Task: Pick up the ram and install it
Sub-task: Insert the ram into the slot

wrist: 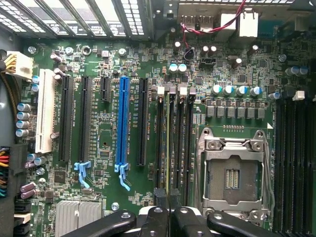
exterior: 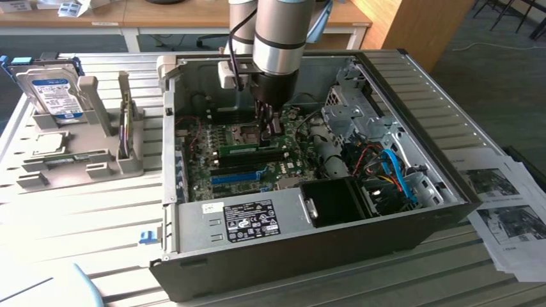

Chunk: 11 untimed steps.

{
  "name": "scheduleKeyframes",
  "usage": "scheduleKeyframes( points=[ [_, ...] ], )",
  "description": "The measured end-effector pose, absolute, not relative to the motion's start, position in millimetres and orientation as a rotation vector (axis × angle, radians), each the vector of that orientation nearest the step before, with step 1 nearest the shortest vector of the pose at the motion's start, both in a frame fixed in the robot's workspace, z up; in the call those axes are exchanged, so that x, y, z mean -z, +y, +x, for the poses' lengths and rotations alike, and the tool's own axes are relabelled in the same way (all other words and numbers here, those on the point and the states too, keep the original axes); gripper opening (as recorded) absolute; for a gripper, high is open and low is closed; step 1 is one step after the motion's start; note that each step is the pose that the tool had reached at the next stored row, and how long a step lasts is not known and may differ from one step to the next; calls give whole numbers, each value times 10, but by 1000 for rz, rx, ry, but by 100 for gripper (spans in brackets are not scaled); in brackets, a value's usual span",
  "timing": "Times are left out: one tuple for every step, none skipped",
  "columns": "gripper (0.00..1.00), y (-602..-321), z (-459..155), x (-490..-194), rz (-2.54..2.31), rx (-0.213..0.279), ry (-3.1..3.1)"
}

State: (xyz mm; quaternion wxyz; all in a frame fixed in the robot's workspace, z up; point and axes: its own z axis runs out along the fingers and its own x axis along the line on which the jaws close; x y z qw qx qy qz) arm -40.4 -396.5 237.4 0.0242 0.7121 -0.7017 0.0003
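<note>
- One arm reaches down into the open case (exterior: 431,102) on the table (exterior: 85,211). Its pincer (exterior: 271,126) is low over the motherboard, near the middle of the case.
- In the wrist view the pincer (wrist: 168,197) is almost fully closed, its pads pinching the near end of the ram (wrist: 170,143).
- The ram (exterior: 239,150) stands on edge along the black memory slots, between the blue slot (wrist: 122,121) and the CPU socket (wrist: 232,173). In the exterior view it runs out to the exterior view's left of the pincer.
- I cannot tell whether its lower edge is fully seated or only resting in the slot.
- Judged step: seating the ram.
- To do it well, I judge the stick must stay upright and in line with one slot, not straddling two.
- Pressure should go straight down. Because the grip is at one end, the far end by the white latches (wrist: 160,91) may ride high, so an even push matters.
- Any twist risks bending the thin board or scraping the neighbouring slots.
</note>
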Motion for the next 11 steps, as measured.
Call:
scheduleKeyframes(
  points=[
    [11, -3965, -404, -2374, 2203, -1, -2171],
    [11, -3965, -404, -2374, 2203, -1, -2171],
    [11, -3965, -404, -2374, 2203, -1, -2171],
    [11, -3965, -404, -2373, 2203, -1, -2171],
    [11, -3969, -405, -2371, 2203, -1, -2172],
    [11, -3976, -404, -2372, 2203, -1, -2172],
    [11, -3984, -404, -2373, 2203, -1, -2171],
    [11, -3993, -404, -2373, 2203, -1, -2171],
    [11, -4002, -404, -2373, 2203, -1, -2171],
    [11, -4011, -404, -2373, 2203, -1, -2171],
    [11, -4020, -404, -2373, 2203, -1, -2171]
  ],
)
